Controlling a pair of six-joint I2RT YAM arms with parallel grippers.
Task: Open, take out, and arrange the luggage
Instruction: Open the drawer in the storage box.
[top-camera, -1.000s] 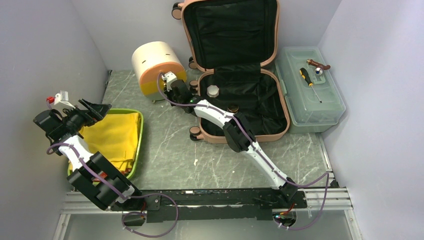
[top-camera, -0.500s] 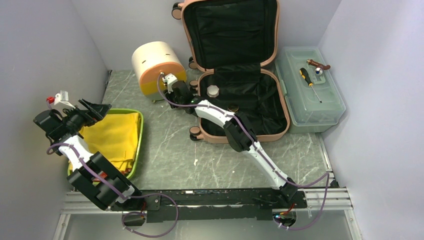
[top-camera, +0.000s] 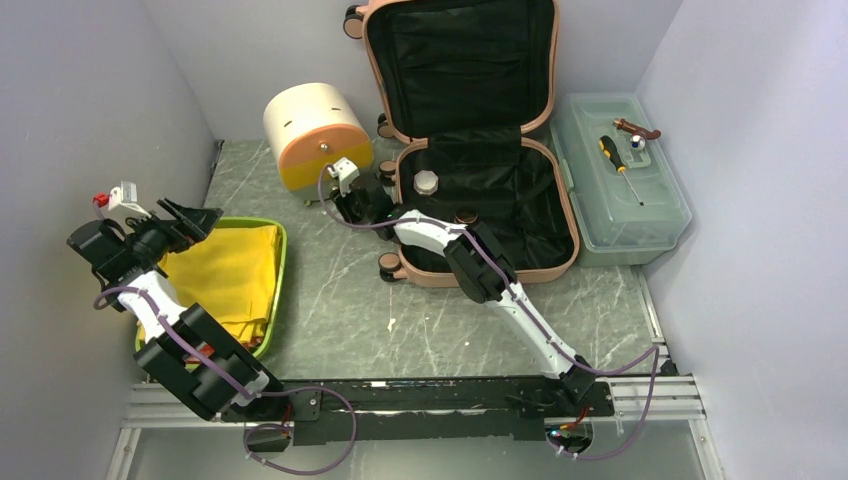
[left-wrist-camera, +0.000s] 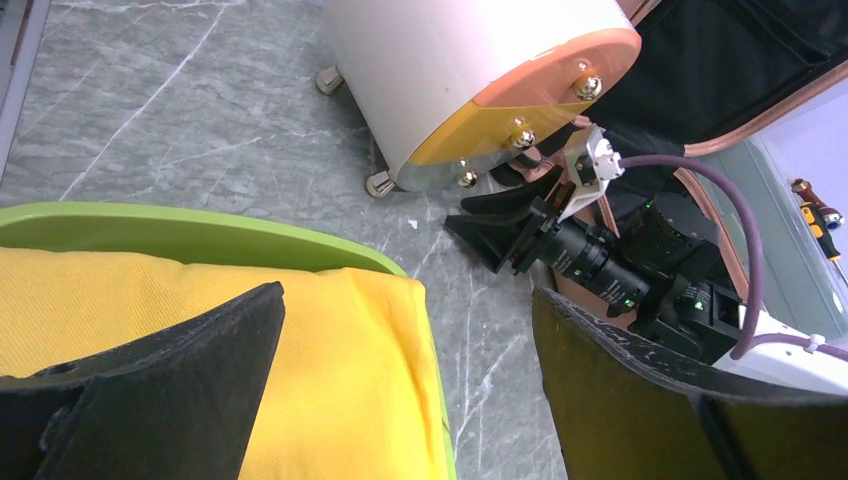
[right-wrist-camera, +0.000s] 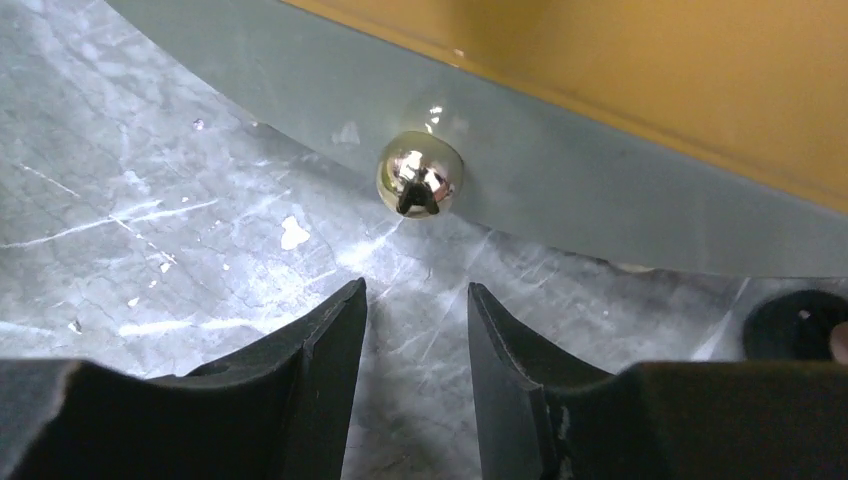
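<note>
The salmon-pink luggage (top-camera: 560, 215) lies open at the back centre, its lid (top-camera: 462, 60) propped against the wall and its black lining showing. A white-capped jar (top-camera: 426, 182) sits inside the lower half. My right gripper (top-camera: 342, 200) is at the luggage's left side, facing the cream half-round box (top-camera: 312, 125). It is open, and its fingers (right-wrist-camera: 330, 340) stop short of a chrome knob (right-wrist-camera: 420, 178) on the box front, with nothing between them. My left gripper (top-camera: 195, 218) hangs wide open over a yellow cloth (left-wrist-camera: 300, 380) in a green tray (left-wrist-camera: 200, 225).
A translucent toolbox (top-camera: 655, 210) stands right of the luggage, a screwdriver (top-camera: 620, 165) on its lid. The box's small feet (left-wrist-camera: 378, 184) rest on the marble tabletop. Grey walls close in on the left, back and right.
My right gripper has opened, let go of the box's front knob and drawn back toward the near side. The left arm has not moved.
</note>
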